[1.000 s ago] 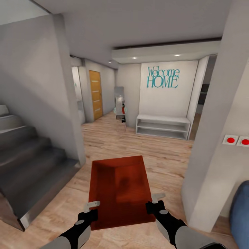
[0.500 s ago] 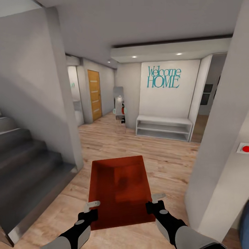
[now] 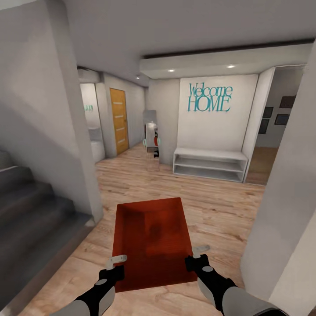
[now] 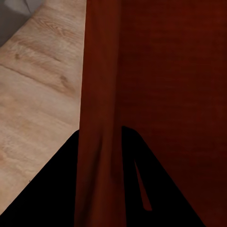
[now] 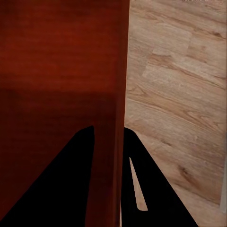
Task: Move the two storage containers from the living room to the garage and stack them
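A red-orange open-top storage container [image 3: 151, 239] hangs in front of me above the light wood-plank floor, carried between both arms. My left gripper [image 3: 115, 263] is shut on its left wall, which runs between the dark fingers in the left wrist view [image 4: 99, 142]. The right gripper [image 3: 196, 255] is shut on the right wall, seen as a thin red edge [image 5: 120, 118] between its fingers. The bin is empty inside.
A grey staircase [image 3: 30, 219] rises at the left beside a grey pillar [image 3: 66, 131]. A white wall [image 3: 285, 210] stands close on the right. Ahead lie a white low shelf [image 3: 208, 163] under the "Welcome HOME" lettering [image 3: 210, 98] and a wooden door [image 3: 119, 119].
The whole view has shifted as I rolled forward: staircase and right wall slid outward, and the red buttons on the right wall left the picture. Both grippers and the container keep the same hold.
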Tool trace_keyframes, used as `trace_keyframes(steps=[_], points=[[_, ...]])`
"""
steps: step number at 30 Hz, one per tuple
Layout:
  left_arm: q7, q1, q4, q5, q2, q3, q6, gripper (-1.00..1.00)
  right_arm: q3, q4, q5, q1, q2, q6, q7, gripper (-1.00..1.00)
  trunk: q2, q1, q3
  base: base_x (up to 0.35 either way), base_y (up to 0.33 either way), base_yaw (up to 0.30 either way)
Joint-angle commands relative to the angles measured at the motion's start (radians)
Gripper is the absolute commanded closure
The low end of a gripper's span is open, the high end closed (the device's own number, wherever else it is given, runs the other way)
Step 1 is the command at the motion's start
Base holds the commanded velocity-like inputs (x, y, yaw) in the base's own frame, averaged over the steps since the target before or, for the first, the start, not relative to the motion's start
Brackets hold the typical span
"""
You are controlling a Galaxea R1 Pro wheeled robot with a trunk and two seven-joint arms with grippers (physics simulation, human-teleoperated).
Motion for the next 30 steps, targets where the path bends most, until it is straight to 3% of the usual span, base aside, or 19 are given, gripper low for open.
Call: trace_keyframes(steps=[1, 30], points=[[0.030, -0.001, 0.003, 0.013, 0.000, 0.067, -0.005, 1.00, -0.038, -0.016, -0.062, -0.001, 0.007, -0.076, 0.003, 1.00, -0.001, 0.001, -0.002, 0.322, 0.000, 0.000], [0.030, -0.001, 0.003, 0.013, 0.000, 0.067, -0.005, 1.00, -0.038, -0.016, -0.062, -0.001, 0.007, -0.077, 0.004, 1.00, -0.001, 0.001, -0.002, 0.322, 0.000, 0.000]])
